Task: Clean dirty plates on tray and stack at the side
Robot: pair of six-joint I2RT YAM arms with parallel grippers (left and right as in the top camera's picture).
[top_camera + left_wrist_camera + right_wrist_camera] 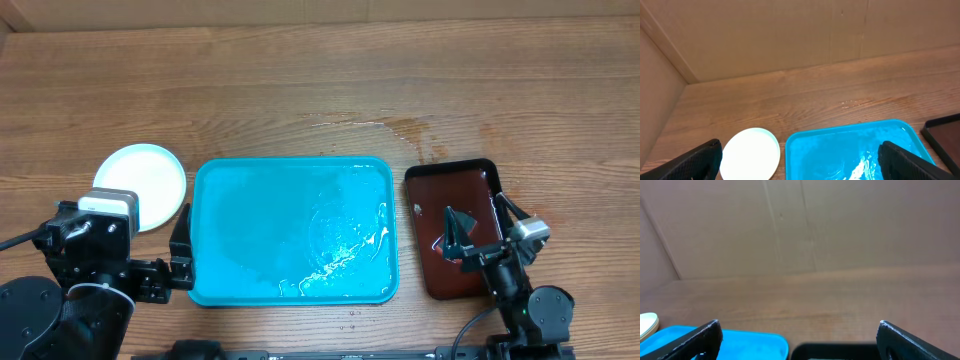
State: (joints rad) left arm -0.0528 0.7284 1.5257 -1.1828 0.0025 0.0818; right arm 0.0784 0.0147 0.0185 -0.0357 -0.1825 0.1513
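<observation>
The turquoise tray lies at the table's middle, wet with white foam streaks and holding no plates. It also shows in the left wrist view and the right wrist view. A stack of pale plates, blue-white on top, sits on the table left of the tray, also in the left wrist view; an edge shows in the right wrist view. My left gripper is open and empty by the tray's near left corner. My right gripper is open and empty above the dark tray.
A dark reddish-brown tray with a black rim lies right of the turquoise tray, wet inside. A small water puddle glistens on the wood behind the trays. A cardboard wall stands at the back and left.
</observation>
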